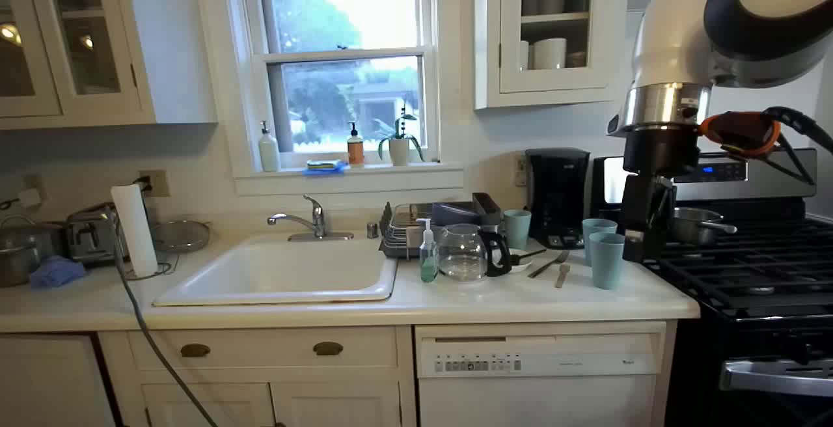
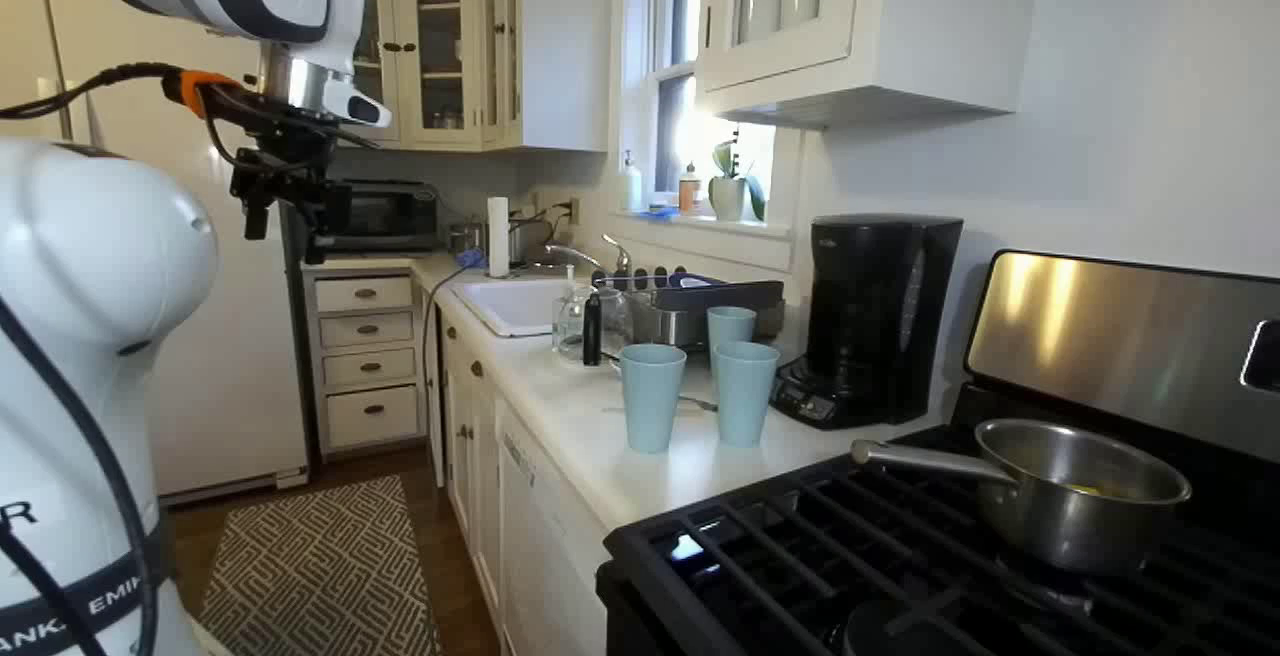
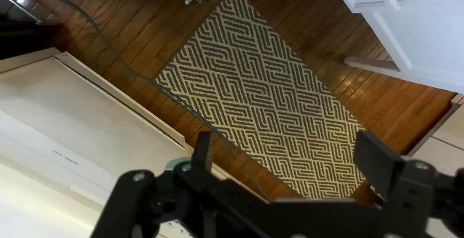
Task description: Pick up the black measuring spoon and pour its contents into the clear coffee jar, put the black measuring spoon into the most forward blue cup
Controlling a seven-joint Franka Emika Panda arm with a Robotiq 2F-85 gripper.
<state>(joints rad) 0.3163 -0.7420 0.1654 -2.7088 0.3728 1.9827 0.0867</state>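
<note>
Jaws spread wide, the claw (image 3: 284, 147) I operate by remote hangs high over a patterned rug (image 3: 261, 103), well apart from the kitchen tabletop (image 1: 507, 301), where the clear coffee jar (image 1: 462, 254) stands just beside a soap bottle (image 1: 427, 265). The black measuring spoon (image 1: 528, 256) (its contents too small for me to read) lies near the jar; the most forward blue cup (image 1: 606, 263) stands upright by the stove (image 1: 755, 284)

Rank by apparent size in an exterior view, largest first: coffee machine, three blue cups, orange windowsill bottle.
In an exterior view:
1. Coffee machine
2. Most forward blue cup and blue cup beside it: look alike, unranked
3. Rear blue cup, partly hidden
4. Orange bottle
</note>
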